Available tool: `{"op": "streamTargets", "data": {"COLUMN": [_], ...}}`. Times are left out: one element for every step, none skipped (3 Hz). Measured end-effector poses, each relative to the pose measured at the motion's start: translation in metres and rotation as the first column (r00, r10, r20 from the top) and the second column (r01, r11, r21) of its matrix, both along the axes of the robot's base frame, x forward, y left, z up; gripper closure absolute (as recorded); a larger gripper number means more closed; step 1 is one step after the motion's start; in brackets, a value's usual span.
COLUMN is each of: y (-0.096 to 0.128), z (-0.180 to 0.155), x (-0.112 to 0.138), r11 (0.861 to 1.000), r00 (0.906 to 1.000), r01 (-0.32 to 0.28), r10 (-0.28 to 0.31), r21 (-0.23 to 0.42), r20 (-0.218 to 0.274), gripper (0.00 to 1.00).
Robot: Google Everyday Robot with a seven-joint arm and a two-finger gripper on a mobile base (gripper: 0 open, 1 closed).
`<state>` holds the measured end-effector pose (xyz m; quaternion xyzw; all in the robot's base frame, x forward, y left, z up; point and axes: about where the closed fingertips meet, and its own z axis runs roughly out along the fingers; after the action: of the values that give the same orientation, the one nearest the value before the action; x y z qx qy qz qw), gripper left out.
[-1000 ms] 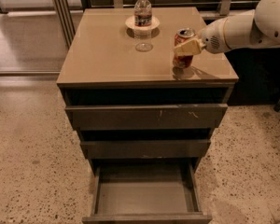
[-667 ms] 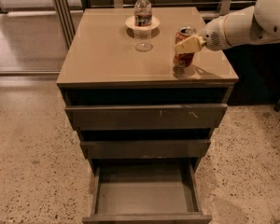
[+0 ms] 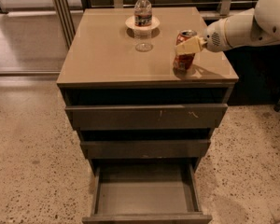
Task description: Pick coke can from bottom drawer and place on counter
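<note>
- Reaching in from the right edge of the camera view, your white arm (image 3: 242, 27) stretches over the table's (image 3: 102, 55) right side.
- Your gripper (image 3: 185, 47) sits at the end of that arm, above the table's front right part and not far from its front edge.
- You have the cream fingers (image 3: 192, 44) closed on the coke can (image 3: 187, 36), crossing its body at about mid-height.
- The coke can stands upright in that hold, with its silver top showing above the fingers.
- You cannot tell whether the can's base rests on the table or hangs just above it, since the glossy top mirrors the can right below it.
- You have a clear water bottle (image 3: 143, 10) upright in front of a small white plate (image 3: 130, 23) near the table's back edge, well apart from the can and to its left.
- The bottom drawer (image 3: 147, 217) is pulled far out towards the camera, and you can see its flat inner floor.
- The top drawer (image 3: 144, 116) and the middle drawer (image 3: 144, 148) above it stand slightly forward, each with a dark gap over its front.
- The cabinet stands on a speckled floor (image 3: 28, 148).
</note>
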<state>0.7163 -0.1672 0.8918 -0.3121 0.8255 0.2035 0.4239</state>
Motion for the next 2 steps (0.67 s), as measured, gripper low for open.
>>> {"op": "streamTargets", "data": {"y": [-0.0003,0.0009], "z": [-0.0074,-0.0162], "x": [-0.0012,-0.0044], "r11": [1.0,1.0], "r00": [0.9998,0.9992], "r01": [-0.001,-0.024], "r10": [0.001,0.024], "r21": [0.018,0.008], "r20": [-0.022,-0.032], "gripper": [1.0,1.0]}}
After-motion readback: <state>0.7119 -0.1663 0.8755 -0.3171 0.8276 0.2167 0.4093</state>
